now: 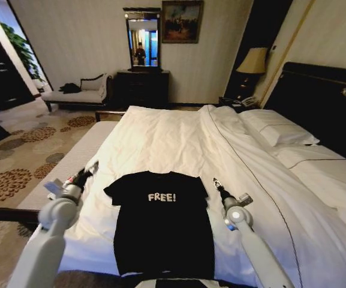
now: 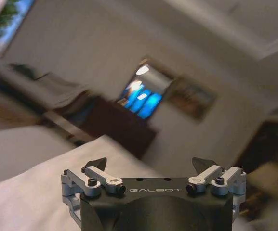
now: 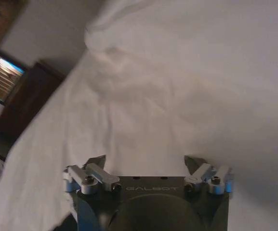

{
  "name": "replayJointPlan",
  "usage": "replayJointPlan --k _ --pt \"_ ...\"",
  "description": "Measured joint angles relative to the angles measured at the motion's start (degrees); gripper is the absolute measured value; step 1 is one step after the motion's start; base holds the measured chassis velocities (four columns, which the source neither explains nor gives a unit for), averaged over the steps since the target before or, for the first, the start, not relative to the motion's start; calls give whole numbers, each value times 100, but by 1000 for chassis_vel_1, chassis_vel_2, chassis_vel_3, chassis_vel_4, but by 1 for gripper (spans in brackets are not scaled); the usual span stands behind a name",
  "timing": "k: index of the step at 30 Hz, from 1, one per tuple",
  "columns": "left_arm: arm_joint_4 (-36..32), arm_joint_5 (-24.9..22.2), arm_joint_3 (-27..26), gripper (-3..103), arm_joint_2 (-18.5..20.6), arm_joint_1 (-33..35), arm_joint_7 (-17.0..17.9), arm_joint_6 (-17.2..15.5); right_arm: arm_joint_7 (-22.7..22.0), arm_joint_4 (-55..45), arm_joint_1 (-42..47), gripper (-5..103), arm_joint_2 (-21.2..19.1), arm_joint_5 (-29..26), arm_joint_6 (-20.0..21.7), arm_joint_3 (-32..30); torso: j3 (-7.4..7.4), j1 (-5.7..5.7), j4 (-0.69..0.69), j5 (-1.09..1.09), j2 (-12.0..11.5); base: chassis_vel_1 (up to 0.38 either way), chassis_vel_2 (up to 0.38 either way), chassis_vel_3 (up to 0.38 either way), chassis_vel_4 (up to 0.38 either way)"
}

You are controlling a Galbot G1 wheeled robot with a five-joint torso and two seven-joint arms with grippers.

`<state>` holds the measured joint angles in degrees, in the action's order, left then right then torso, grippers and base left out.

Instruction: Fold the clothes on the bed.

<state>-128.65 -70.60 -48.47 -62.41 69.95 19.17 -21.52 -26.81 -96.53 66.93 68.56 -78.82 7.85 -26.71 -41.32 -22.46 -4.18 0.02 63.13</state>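
Note:
The clothes are one black T-shirt (image 1: pixel 161 225) with white "FREE!" lettering, lying flat and spread out, collar away from me, on the white duvet of the bed (image 1: pixel 178 135). My left gripper (image 1: pixel 92 170) hovers just off the shirt's left sleeve, apart from it. In the left wrist view it (image 2: pixel 151 163) is open and holds nothing, pointing over the duvet toward the room. My right gripper (image 1: pixel 216 183) hangs beside the right sleeve. The right wrist view has it (image 3: pixel 146 161) open over bare white duvet (image 3: pixel 177 96).
White pillows (image 1: pixel 274 129) and a dark headboard (image 1: pixel 328 99) lie to the right. A grey padded edge (image 1: pixel 71 162) runs along the bed's left side above patterned carpet (image 1: pixel 17 156). At the far wall stand a dark dresser (image 1: pixel 141 87), a mirror (image 1: pixel 143 39), a pale chaise longue (image 1: pixel 77 93) and a lamp (image 1: pixel 253 60).

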Motion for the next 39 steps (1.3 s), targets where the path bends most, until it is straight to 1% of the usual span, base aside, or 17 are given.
replayJointPlan --k 1,2,3,7,13,17,21,22,24,26,30,31,32,33,35,36,39 --pt "-204 -162 -65 100 30 -32 42 -25 -46 39 6 93 22 -15 29 12 0 0 0 -1 0 0 0 0 0" --pt "-424 -356 -146 100 78 -75 116 -70 -94 73 27 97 56 -35 52 26 0 -1 -1 0 0 0 0 0 0" --pt "-424 -356 -146 100 78 -75 116 -70 -94 73 27 97 56 -35 52 26 0 -1 -1 0 0 0 0 0 0" --pt "-748 -711 -353 100 183 -162 315 -165 -243 23 145 100 135 -214 72 34 0 -1 -2 -3 0 0 0 0 0" --pt "-665 -733 -384 100 191 -211 339 -202 -442 -211 342 100 162 -162 -67 23 -1 -2 -2 -2 0 0 0 0 0" --pt "-547 -626 -276 100 130 -239 348 -210 -758 -531 636 100 237 -124 -305 -65 -1 -2 -3 -3 -1 0 0 0 0" --pt "-521 -562 -205 100 85 -243 348 -217 -816 -687 784 100 284 -173 -341 -99 -1 -2 -4 -3 -1 0 0 0 0" --pt "-487 -442 -132 100 47 -246 348 -233 -893 -953 979 98 370 -289 -343 -94 -1 -2 -3 -2 -1 0 0 0 0" --pt "-485 -424 -136 100 47 -229 348 -246 -900 -1061 1070 89 419 -315 -326 -44 -1 -2 -3 -3 -1 0 0 0 0" --pt "-486 -423 -150 100 50 -216 348 -248 -900 -1070 1089 89 440 -314 -318 -22 -1 -2 -3 -2 -1 0 0 0 0" --pt "-486 -397 -224 100 60 -155 357 -254 -878 -1061 1067 68 521 -285 -284 56 -1 -1 -2 -2 -1 0 0 0 0" --pt "-486 -397 -224 100 60 -155 357 -254 -878 -1061 1067 68 521 -285 -284 56 -1 -1 -2 -2 -1 0 0 0 0" --pt "-485 -382 -238 100 60 -140 365 -254 -877 -1061 1059 63 528 -272 -274 69 -1 -2 -2 -2 -1 0 0 0 0" --pt "-483 -375 -252 100 53 -122 376 -254 -876 -1062 1055 63 530 -247 -262 86 -1 -2 -2 -2 -1 0 0 0 0" --pt "-481 -367 -266 100 33 -95 382 -254 -875 -1067 1054 51 529 -204 -257 98 -1 -2 -2 -2 -1 0 0 0 0" --pt "-481 -367 -266 100 33 -95 382 -254 -875 -1067 1054 51 529 -204 -257 98 -1 -2 -2 -2 -1 0 0 0 0" --pt "-481 -338 -270 100 3 -77 388 -258 -874 -1078 1067 35 514 -151 -257 96 -1 -2 -2 -2 -1 0 0 0 0"
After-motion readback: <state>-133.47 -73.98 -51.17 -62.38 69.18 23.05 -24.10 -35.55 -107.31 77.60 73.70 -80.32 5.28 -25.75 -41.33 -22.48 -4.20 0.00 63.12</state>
